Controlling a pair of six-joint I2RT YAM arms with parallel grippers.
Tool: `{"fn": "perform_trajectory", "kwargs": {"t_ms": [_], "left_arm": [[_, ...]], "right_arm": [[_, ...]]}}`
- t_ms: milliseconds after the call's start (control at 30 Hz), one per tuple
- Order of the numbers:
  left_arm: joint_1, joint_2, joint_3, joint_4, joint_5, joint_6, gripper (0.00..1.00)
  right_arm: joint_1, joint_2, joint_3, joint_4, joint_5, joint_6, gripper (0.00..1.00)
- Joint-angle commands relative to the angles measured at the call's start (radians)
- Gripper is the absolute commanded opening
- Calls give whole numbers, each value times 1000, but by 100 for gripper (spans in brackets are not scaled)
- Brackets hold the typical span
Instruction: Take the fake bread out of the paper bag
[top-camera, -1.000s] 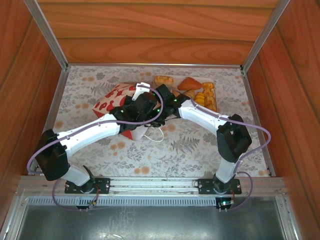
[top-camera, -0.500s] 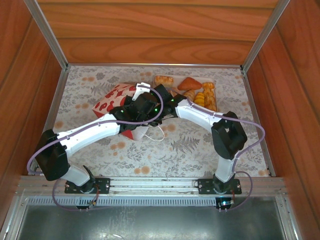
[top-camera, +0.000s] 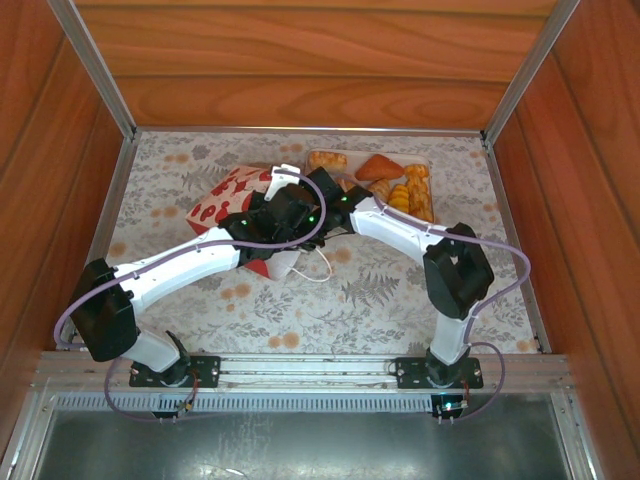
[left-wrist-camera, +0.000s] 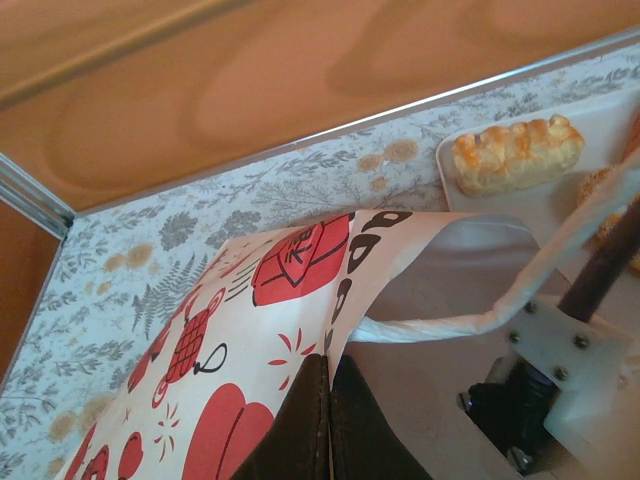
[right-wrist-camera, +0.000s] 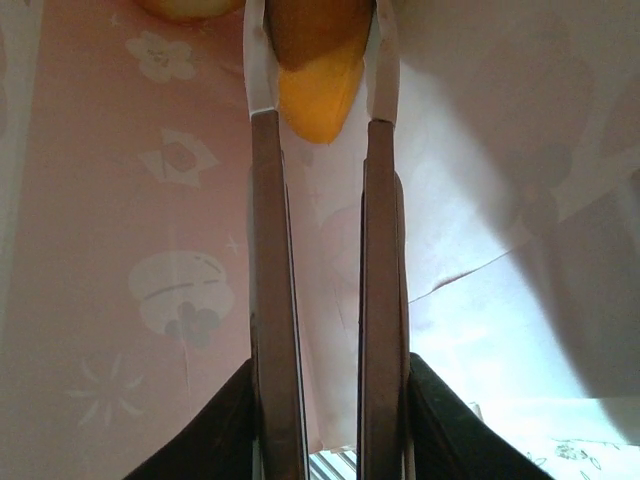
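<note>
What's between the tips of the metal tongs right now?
A piece of fake bread, orange-yellow at its near end, sits between the tips of the metal tongs and appears to touch both. The right wrist view shows it.

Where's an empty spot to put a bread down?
Bare cloth: in front between the left arm and right arm, the far left corner behind the paper bag, the strip along the right wall. Crowded: the tray of bread and the middle, where they meet.
</note>
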Motion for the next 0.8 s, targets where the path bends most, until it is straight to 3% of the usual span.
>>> {"fn": "perform_trajectory", "kwargs": {"t_ms": [0, 767], "left_arm": [[24, 7, -3, -3, -42, -10, 0], [111, -34, -58, 1, -80, -11, 0]], "right_arm": [[7, -113, -3, 3, -4, -21, 0], [7, -375, -115, -129, 125, -59, 0]]}}
